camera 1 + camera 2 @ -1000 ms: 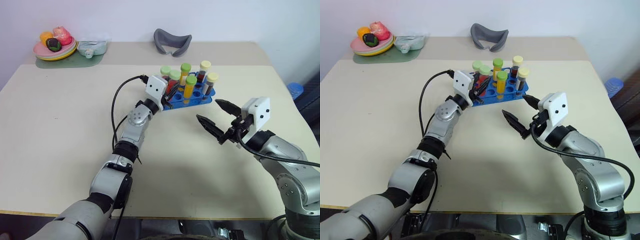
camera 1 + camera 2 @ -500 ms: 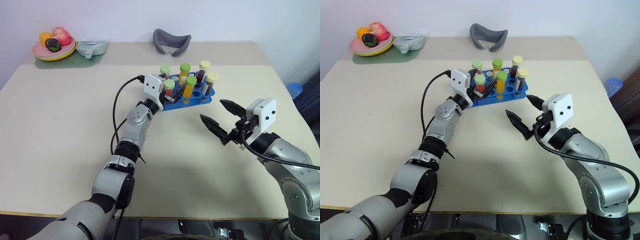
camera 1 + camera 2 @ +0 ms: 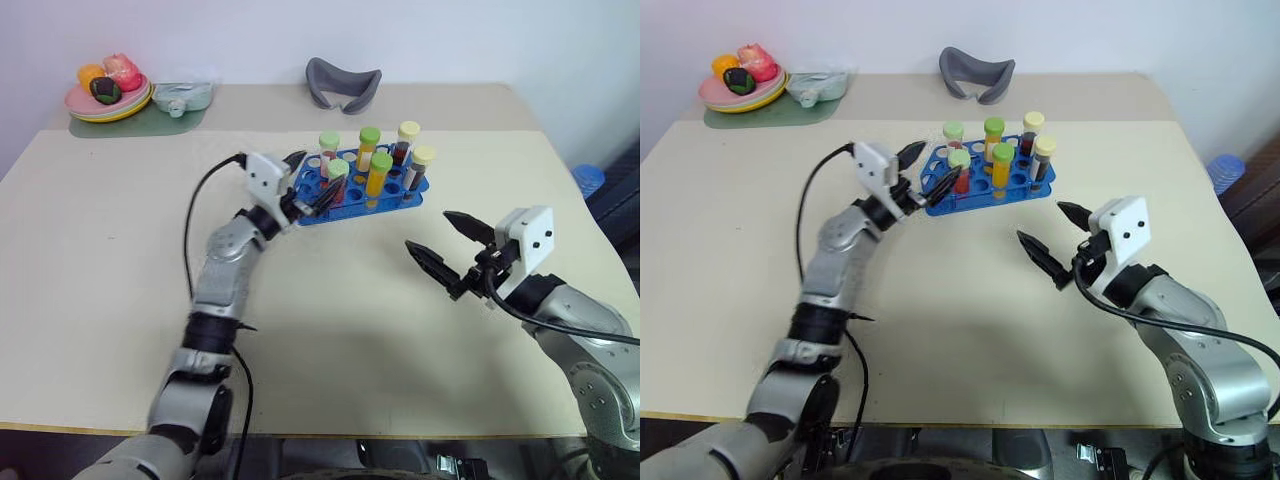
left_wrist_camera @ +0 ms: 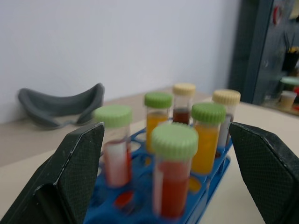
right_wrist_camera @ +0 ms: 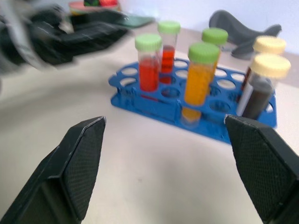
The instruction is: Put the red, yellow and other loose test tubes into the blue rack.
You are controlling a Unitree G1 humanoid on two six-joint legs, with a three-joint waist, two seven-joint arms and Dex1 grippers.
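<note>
Capped clear tubes [image 3: 380, 180] upright in perforated blue rack [image 3: 362, 196] (plastic, seemingly); both black claws [image 3: 306, 192] [image 3: 450, 244] wide, empty.

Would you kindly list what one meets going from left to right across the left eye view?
Plate of fruit → left gripper → blue rack → right gripper → blue object beyond the table's edge.

Left gripper [image 3: 303, 195] open, arm outstretched; right gripper [image 3: 447, 250] open too — empty.
</note>
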